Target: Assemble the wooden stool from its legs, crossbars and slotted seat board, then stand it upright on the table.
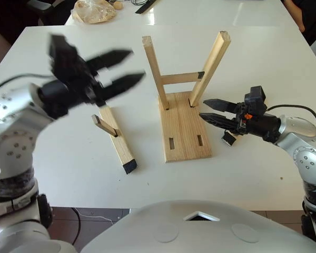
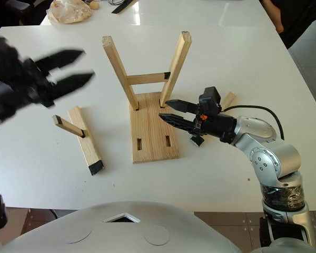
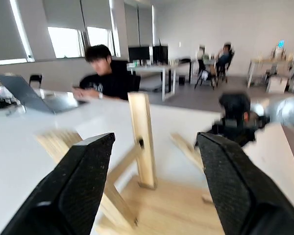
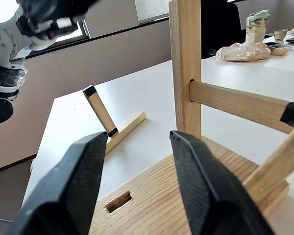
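The seat board [image 1: 184, 132] lies flat near the middle of the table [image 1: 68, 174]. Two legs [image 1: 154, 71] stand in its far slots and lean a little apart, with one crossbar [image 1: 180, 78] between them. The two near slots [image 1: 171, 143] are free. Another leg [image 1: 118, 139] with a short crossbar [image 1: 104, 125] lies on the table, beside the board on the robot's left. The left gripper [image 1: 137, 64] hangs above this loose leg with its fingers apart and holds nothing. The right gripper [image 1: 203, 108] is also apart and empty, well above the level of the board, nearer the robot than the right standing leg. I think the danger is there: nothing holds the board, so a push could slide it or tip the leaning legs out of their slots.
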### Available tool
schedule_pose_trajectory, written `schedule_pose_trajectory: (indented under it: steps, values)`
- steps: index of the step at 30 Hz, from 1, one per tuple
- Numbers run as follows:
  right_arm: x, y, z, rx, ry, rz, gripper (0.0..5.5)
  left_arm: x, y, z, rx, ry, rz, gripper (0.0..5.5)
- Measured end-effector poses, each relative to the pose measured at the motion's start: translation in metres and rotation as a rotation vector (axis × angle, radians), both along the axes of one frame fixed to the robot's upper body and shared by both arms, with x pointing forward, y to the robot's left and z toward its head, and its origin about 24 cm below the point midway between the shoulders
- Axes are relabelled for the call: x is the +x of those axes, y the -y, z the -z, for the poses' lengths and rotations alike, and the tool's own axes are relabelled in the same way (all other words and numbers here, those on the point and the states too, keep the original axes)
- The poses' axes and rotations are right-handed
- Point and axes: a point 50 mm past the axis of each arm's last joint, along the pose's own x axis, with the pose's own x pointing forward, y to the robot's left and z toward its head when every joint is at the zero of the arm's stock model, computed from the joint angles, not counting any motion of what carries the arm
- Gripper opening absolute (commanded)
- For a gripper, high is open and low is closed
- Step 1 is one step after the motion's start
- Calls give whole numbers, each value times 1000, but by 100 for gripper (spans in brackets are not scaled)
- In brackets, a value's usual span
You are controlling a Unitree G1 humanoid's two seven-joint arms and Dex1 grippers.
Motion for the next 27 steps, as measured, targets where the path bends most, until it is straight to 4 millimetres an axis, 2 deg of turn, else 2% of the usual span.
schedule_pose_trajectory:
  steps: [1,2,4,7,10,12,16,22,24,27]
  values:
    - [0,0,0,0,0,3,238,-8,2,16,37,-64,9,312]
    - [-1,1,1,0,-2,9,238,-25,7,45,98,-163,24,312]
    - [-3,1,3,-2,-10,19,238,-49,11,86,195,-272,39,312]
    - [-4,1,5,-25,-1,27,238,-71,10,122,346,-289,59,312]
    - [-9,-1,8,-30,0,28,238,-73,5,124,374,-253,76,312]
    - [-11,-1,9,-37,2,41,238,-69,-9,121,417,-242,66,312]
    - [-18,-2,12,-46,-1,62,238,-65,-51,114,559,-241,56,312]
    - [-24,0,16,-63,-4,88,238,-51,-124,96,720,-280,-104,312]
    - [-24,0,16,-68,-2,83,238,-49,-136,91,705,-291,-172,312]
    - [-23,1,15,-83,6,67,238,-35,-144,65,563,-227,-270,312]
